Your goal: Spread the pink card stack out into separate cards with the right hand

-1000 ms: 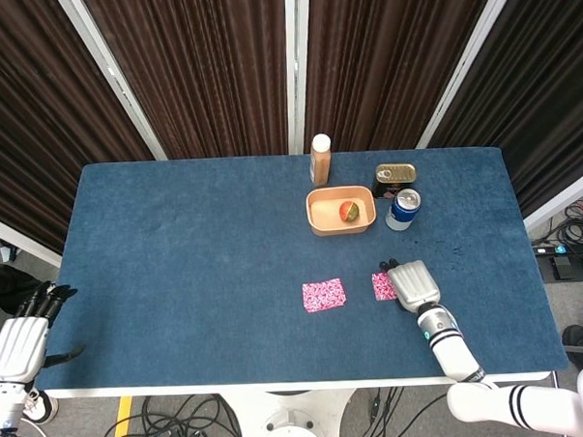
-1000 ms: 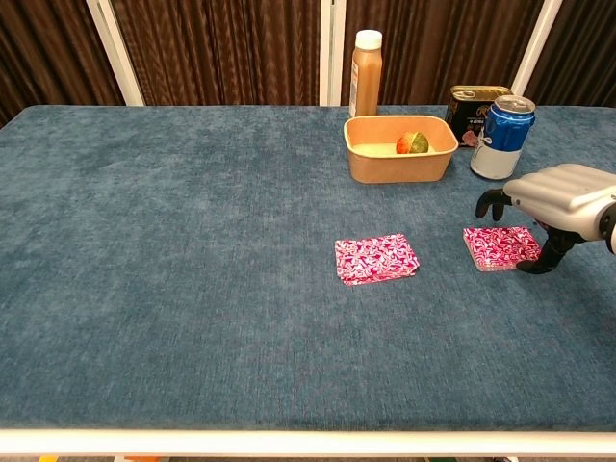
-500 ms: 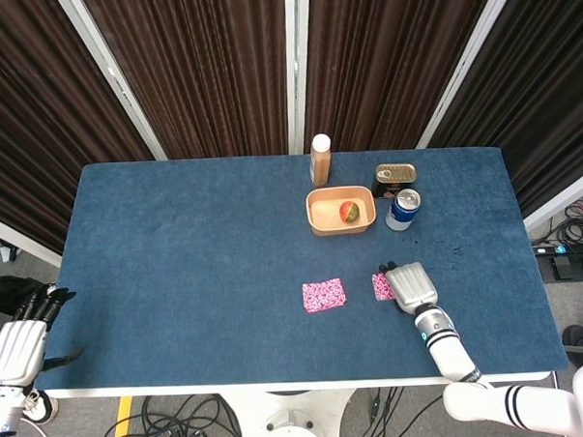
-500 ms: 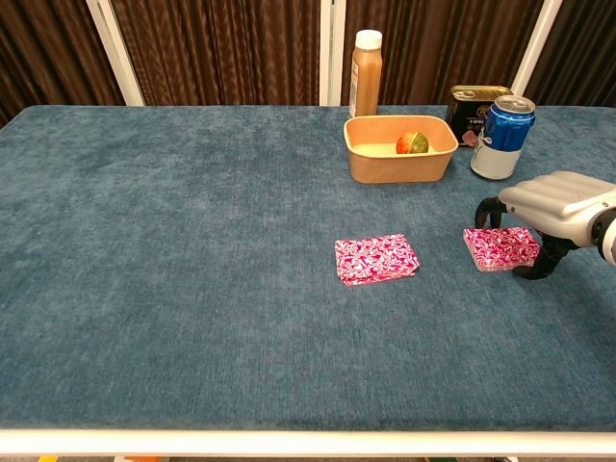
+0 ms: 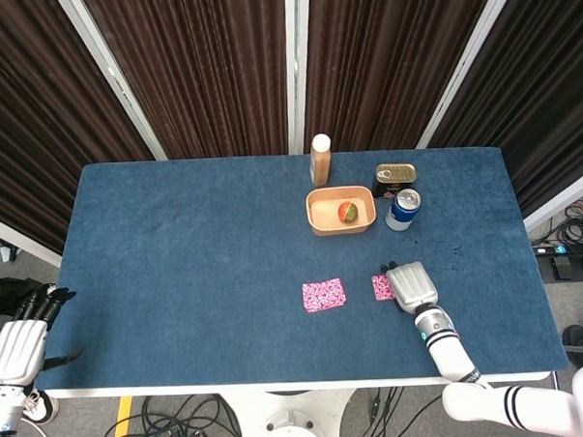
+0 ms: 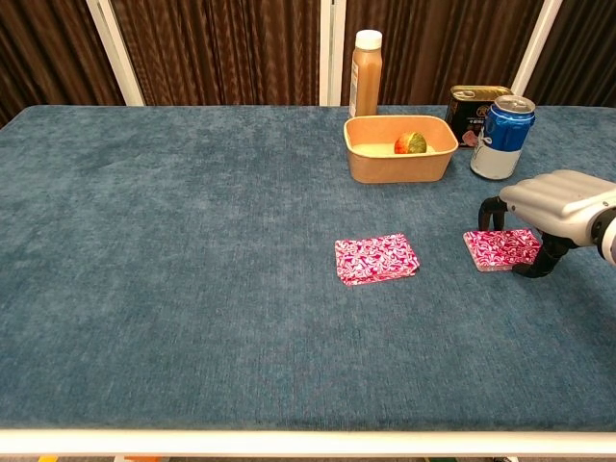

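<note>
Pink stack right of the bench's middle has barely shifted; right hand stays arched over it, fingertips touching, nothing spread since.

Worktop: blue cloth covers it in front of me; dark curtains hang behind its far edge.
Bottle: brown with a white cap, upright at the far edge of my worktop.
Bowl: tan, just in front of the bottle.
Fruit: red and green, lying inside the bowl towards its right side.
Tin: dark with a gold lid, to the right of the bowl.
Can: blue with a silver top, upright, just in front of the tin.
Cables: on the floor below the near edge.
</note>
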Motion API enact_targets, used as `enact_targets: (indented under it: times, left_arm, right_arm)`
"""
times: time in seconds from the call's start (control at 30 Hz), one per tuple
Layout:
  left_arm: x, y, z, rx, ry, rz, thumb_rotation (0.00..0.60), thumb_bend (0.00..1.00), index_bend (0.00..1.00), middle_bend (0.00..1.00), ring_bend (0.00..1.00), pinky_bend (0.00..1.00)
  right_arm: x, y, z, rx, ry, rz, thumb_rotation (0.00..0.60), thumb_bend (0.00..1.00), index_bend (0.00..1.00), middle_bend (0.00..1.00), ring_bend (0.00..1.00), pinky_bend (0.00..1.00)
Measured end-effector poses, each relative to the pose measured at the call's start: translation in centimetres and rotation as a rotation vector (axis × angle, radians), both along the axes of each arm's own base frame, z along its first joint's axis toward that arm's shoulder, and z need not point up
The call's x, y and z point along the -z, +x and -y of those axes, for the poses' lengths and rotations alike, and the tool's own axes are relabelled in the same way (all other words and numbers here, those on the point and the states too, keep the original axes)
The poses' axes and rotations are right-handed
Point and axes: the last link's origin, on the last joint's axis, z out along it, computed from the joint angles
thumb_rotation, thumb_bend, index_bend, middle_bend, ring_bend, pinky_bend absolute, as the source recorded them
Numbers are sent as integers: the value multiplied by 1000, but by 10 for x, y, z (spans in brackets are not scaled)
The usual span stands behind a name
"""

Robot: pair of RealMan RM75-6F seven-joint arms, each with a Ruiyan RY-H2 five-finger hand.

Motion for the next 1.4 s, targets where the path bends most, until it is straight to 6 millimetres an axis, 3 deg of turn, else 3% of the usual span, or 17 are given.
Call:
enact_targets:
  times: [1.4]
  left_arm:
    - [0,0,-1,-1,-6,10,600,6,176,151,23,185]
  right_arm:
    - [-2,4,1,-5,-23,4,600,241,362,359,752,836]
